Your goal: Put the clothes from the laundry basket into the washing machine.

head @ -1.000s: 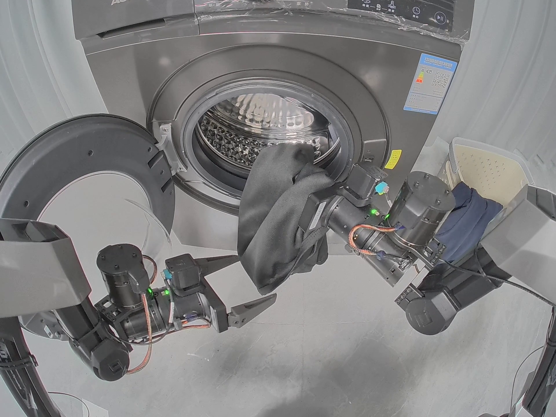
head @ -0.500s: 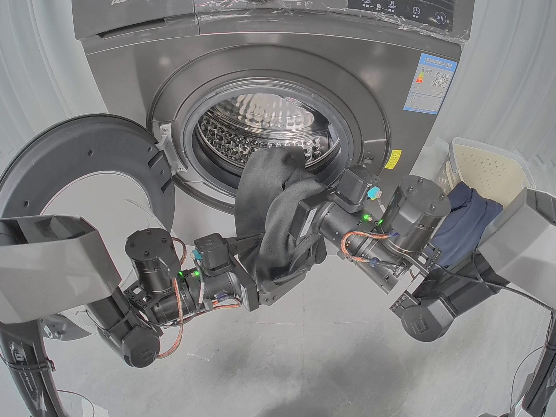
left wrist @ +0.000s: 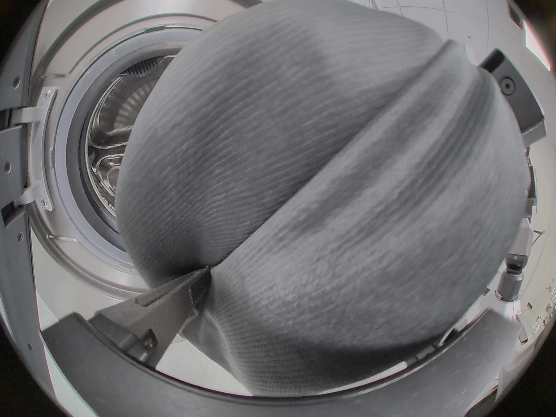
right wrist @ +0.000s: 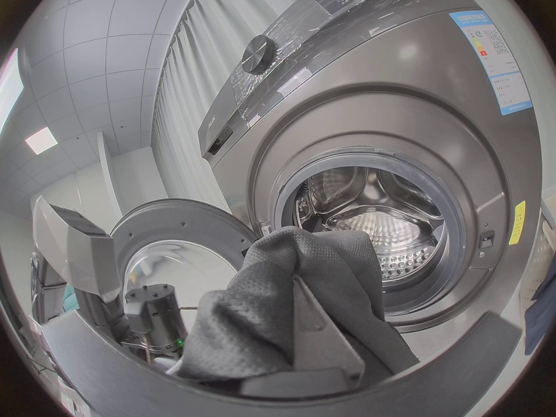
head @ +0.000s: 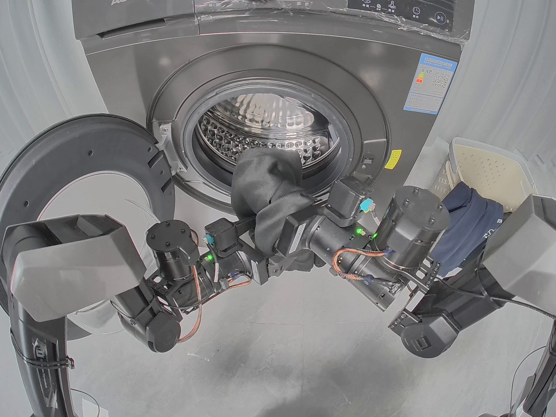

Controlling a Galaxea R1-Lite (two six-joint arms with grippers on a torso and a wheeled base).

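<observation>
Fingers (head: 243, 226) of the L gripper (head: 272, 247) are spread apart in the head view, one above and one below the hanging end of a dark garment (head: 263, 183). The R gripper (head: 278, 218) comes in from the right, tips buried in the same garment and clamped on it. Garment's top end is at the lower lip of the washer (head: 260, 53) opening, in front of the drum (head: 260, 123); can't tell if it rests there. The rest hangs outside, off the floor. Washer door (head: 81, 146) stands open on the left. Laundry basket (head: 492, 169) sits right of the washer w/ navy clothes (head: 466, 218) draped over its near edge.

L wrist view: garment bulges close up btwn the fingers. One finger shows, tip touching a fold; the other is behind fabric. Drum opening lies beyond.

R wrist view: one finger shows w/ the garment wrapped over it, washer opening just behind, door off to the side.
</observation>
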